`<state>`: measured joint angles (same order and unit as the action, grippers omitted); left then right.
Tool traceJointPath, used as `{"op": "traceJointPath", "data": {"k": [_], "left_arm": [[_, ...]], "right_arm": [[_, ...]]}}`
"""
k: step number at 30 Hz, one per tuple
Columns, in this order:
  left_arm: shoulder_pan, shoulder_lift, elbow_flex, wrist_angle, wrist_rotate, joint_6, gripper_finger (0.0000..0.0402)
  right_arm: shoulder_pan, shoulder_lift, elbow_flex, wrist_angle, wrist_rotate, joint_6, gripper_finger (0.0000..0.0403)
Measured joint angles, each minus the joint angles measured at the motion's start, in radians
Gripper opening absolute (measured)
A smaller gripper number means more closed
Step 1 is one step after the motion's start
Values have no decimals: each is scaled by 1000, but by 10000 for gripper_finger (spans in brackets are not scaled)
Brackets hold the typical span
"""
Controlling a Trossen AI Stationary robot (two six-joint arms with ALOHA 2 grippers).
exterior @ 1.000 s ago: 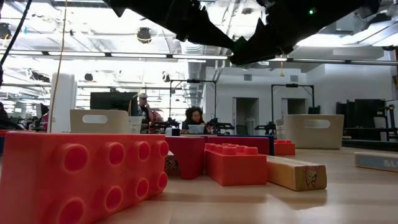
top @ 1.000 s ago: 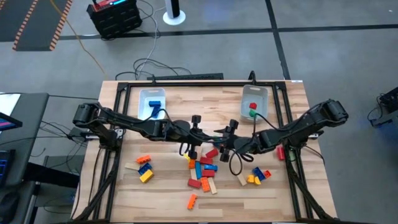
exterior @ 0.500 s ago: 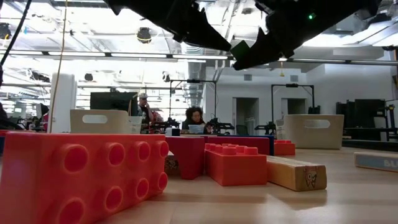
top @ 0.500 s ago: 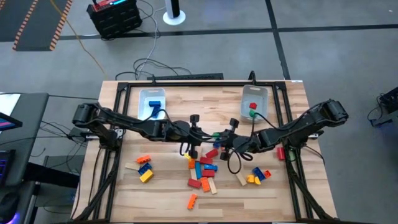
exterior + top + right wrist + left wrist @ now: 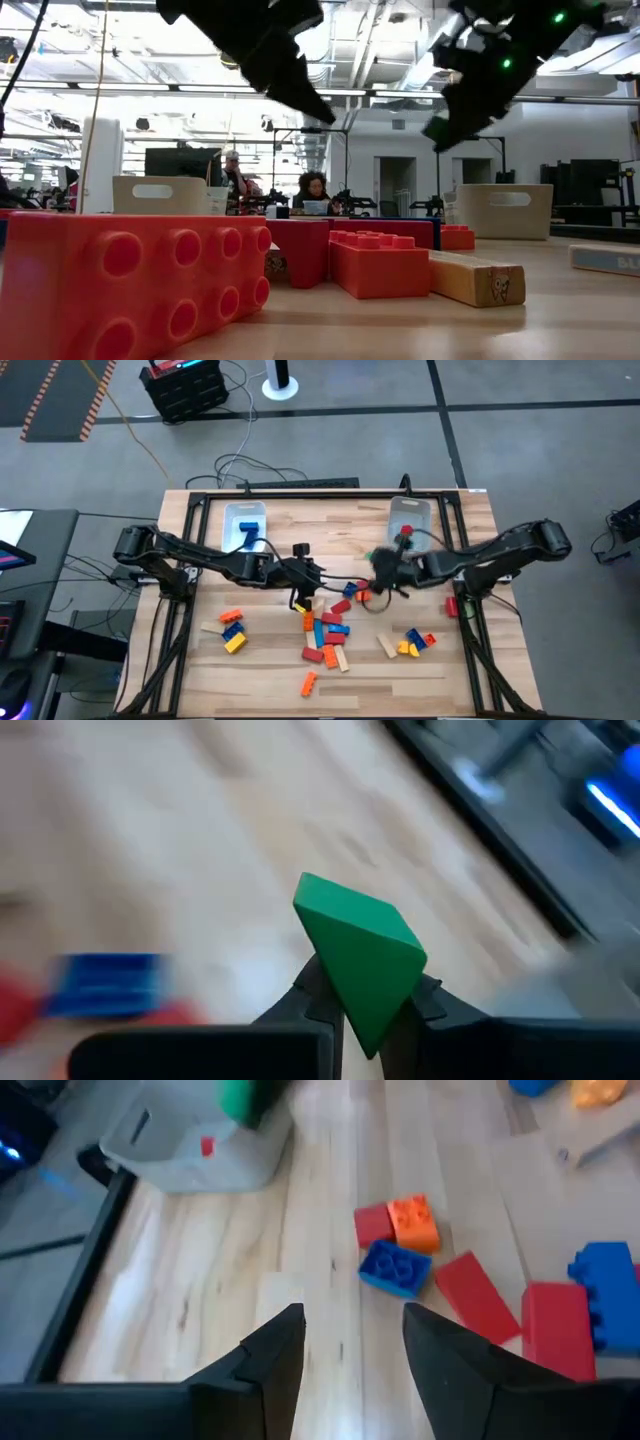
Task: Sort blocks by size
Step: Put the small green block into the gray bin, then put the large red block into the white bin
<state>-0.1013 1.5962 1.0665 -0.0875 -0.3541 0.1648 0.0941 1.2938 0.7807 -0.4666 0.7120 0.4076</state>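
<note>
- Lower centre of the high view: loose hard plastic bricks [image 5: 328,640] in red, blue, orange and yellow lie scattered; light, stiff and smooth, best pinched across flat sides.
- Centre: the left gripper [image 5: 345,1345] hovers with jaws parted, empty.
- Upper right: the right gripper [image 5: 368,1010] is clamped on a small green plastic block [image 5: 362,957] near the clear plastic bin [image 5: 409,518].
</note>
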Motion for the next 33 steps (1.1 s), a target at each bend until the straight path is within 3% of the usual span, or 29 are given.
{"op": "traceJointPath", "data": {"k": [4,11,19,25,33], "left_arm": [[-2,2,-59,20,0,-33,167],[-45,-10,-135,63,-60,-37,167],[-95,-10,-239,190,-95,-60,167],[-108,-33,-254,159,-123,-83,167],[-108,-91,-253,147,-124,-91,167]], "right_arm": [[-157,-38,0,-138,2,70,61],[-391,-66,0,-241,-39,52,61],[-678,-6,0,-273,-304,-84,65],[-747,22,-1,-276,-374,-153,117],[-742,-9,32,-348,-375,-172,205]]}}
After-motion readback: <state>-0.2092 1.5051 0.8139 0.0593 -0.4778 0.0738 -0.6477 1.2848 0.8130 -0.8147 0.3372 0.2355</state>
